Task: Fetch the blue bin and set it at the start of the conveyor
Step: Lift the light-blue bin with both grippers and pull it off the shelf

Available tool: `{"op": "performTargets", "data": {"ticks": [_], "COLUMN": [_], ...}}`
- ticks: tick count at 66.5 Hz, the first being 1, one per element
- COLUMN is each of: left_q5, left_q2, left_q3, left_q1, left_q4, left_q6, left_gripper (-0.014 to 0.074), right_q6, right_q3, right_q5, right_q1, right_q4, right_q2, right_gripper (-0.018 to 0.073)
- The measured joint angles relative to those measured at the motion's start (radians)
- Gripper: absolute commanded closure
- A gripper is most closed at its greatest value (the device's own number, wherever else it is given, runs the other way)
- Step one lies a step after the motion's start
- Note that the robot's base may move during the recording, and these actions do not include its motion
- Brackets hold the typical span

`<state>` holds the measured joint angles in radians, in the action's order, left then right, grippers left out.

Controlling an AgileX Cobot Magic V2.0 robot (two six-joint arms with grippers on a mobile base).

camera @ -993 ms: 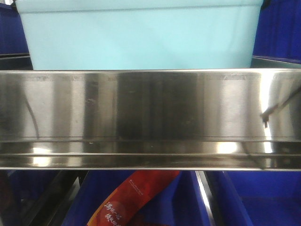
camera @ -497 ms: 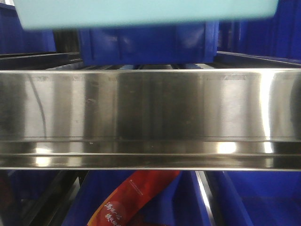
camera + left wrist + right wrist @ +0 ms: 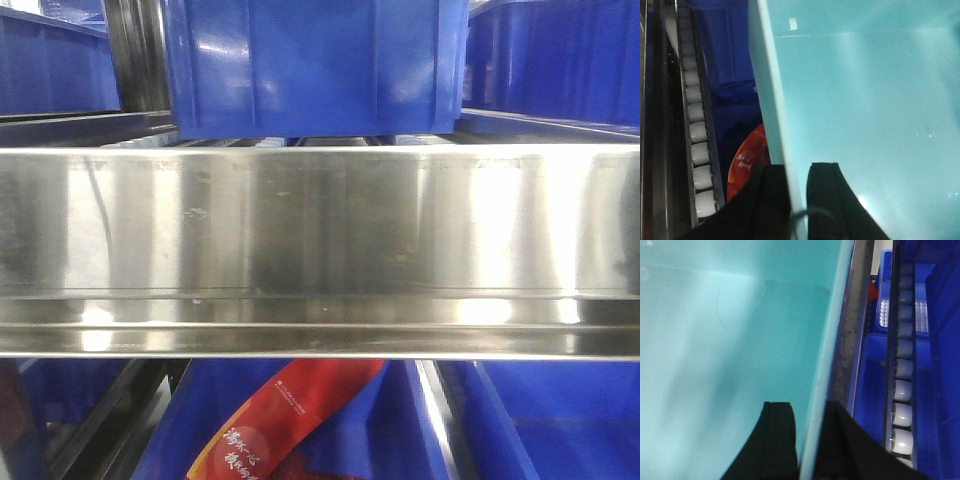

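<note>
The bin [image 3: 865,125] is light cyan and fills most of both wrist views, its smooth inside showing. It hangs between the 2 arms, with roller tracks and dark blue bins lying beside and below it. The steel rail [image 3: 320,250] spans the front view from left to right, shiny and streaked with reflections. Beyond it, on the far shelf, stands 1 dark bin [image 3: 310,70] in the middle, with 2 side bins [image 3: 55,65] to its left and right. A track of white rollers [image 3: 697,135] runs along the left of the cyan bin, and a second track [image 3: 902,375] along its right. Under the rail, a red packet [image 3: 290,420] with pale lettering lies in another dark blue tub [image 3: 560,420].

The left jaws are narrow, pinching the bin's left wall, with 1 black finger [image 3: 827,200] inside and the other outside. The right jaws likewise clamp the right wall, their inner finger [image 3: 772,445] against the cyan inside.
</note>
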<state>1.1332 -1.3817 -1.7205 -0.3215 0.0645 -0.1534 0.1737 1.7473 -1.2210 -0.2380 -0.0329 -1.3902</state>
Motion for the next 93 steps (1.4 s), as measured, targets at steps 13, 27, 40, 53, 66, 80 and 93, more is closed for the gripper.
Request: {"op": "performTargets", "data": {"ticks": [13, 27, 40, 53, 66, 80, 93], "left_q5": [0.000, 0.000, -0.006, -0.012, -0.016, -0.016, -0.016], "left_q2": [0.000, 0.000, 0.000, 0.000, 0.000, 0.000, 0.000], "left_q3": [0.000, 0.000, 0.000, 0.000, 0.000, 0.000, 0.000], "left_q1": [0.000, 0.000, 0.000, 0.000, 0.000, 0.000, 0.000], "left_q4": [0.002, 0.002, -0.002, -0.008, -0.010, -0.012, -0.013], "left_q6": [0.000, 0.000, 0.000, 0.000, 0.000, 0.000, 0.000], "left_gripper": [0.0707, 0.0707, 0.0707, 0.0707, 0.0707, 0.0707, 0.0707], "right_q6": [0.002, 0.002, 0.002, 0.002, 0.002, 0.000, -0.002], "right_q3": [0.000, 0.000, 0.000, 0.000, 0.000, 0.000, 0.000], "right_q5": [-0.002, 0.006, 0.022, 0.057, 0.070, 0.081, 0.096], "right_q1": [0.000, 0.000, 0.000, 0.000, 0.000, 0.000, 0.000], "right_q4": [0.000, 0.000, 0.000, 0.002, 0.004, 0.004, 0.006], "right_q2": [0.000, 0.000, 0.000, 0.000, 0.000, 0.000, 0.000], "right_gripper": [0.0712, 0.0712, 0.0712, 0.0712, 0.0712, 0.0712, 0.0712]}}
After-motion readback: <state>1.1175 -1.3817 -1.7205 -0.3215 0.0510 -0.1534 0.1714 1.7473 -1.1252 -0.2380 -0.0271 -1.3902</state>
